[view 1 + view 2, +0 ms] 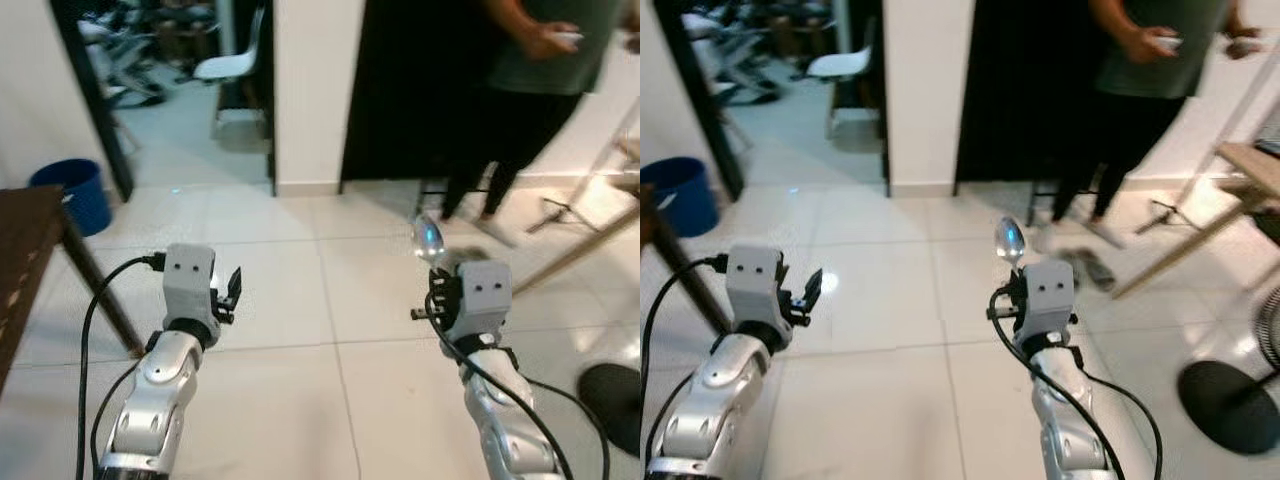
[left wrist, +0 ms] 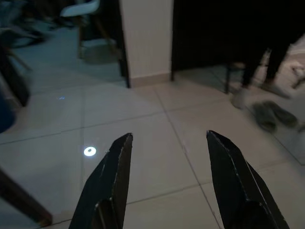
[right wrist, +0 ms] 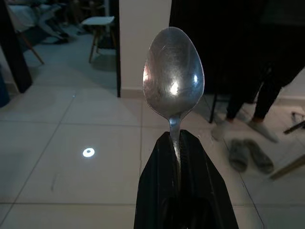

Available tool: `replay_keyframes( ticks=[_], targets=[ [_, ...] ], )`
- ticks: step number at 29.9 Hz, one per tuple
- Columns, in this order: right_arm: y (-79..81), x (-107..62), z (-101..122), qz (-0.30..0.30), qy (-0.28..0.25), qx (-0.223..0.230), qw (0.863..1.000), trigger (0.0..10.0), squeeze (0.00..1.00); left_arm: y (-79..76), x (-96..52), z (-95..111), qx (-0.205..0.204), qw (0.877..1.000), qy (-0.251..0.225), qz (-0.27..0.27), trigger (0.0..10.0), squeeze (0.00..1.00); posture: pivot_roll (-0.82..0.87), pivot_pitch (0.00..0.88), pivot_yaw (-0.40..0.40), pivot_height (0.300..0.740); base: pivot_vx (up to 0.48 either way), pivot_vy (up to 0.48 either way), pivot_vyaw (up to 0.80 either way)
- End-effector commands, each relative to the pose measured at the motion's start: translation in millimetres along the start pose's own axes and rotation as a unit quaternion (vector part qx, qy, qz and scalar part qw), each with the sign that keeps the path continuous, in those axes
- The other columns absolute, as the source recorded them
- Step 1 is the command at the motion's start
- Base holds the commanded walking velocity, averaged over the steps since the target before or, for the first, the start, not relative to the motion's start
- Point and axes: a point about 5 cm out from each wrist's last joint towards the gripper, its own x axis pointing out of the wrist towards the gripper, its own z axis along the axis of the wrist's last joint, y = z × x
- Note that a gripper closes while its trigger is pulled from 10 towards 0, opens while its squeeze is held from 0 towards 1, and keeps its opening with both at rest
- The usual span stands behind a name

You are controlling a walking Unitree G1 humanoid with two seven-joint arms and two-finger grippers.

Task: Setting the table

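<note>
Fingers of the right gripper (image 3: pixel 183 157) pinched tight on the neck of a metal spoon (image 3: pixel 174 71) — bowl standing up clear of the tips, handle hidden between the pads. Held upright and out front at chest level, likely so it rides steady while the robot walks.

Left gripper (image 2: pixel 167 157) spread wide, nothing between its fingers; carried level beside the right one, apart from it, over bare white tile floor (image 1: pixel 300 300). Reads as kept free for a later pickup.

Edge of a dark wooden table (image 1: pixel 25 260) at the robot's left, only a corner in frame; a blue bin (image 1: pixel 75 190) beyond it by the wall. Whether this is the table to be set — cannot tell.

Person (image 1: pixel 530 90) in dark clothes standing ahead to the right, holding something small; a pair of sandals (image 2: pixel 271 114) lies on the tiles near their feet.

Judgement: carrying stage, spoon in transit, not yet laid
</note>
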Motion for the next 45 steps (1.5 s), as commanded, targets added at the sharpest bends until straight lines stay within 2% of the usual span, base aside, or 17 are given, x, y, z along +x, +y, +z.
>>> replay_keyframes(
  ticks=[1,45],
  targets=[
    [0.2,-0.7,-2.8,0.000,0.006,0.002,1.000,10.0,0.00,0.1,-1.3,-4.9,0.003,1.000,0.010,0.001,10.0,0.00,-0.08,0.000,0.078,0.740,0.000,0.000,-0.80],
    [-0.4,-2.5,-3.6,-0.001,0.009,-0.001,1.000,10.0,0.00,-3.9,-1.6,-5.3,0.000,1.000,0.011,-0.006,10.0,0.00,-0.08,0.000,0.077,0.740,0.000,0.000,-0.80]
  ],
)
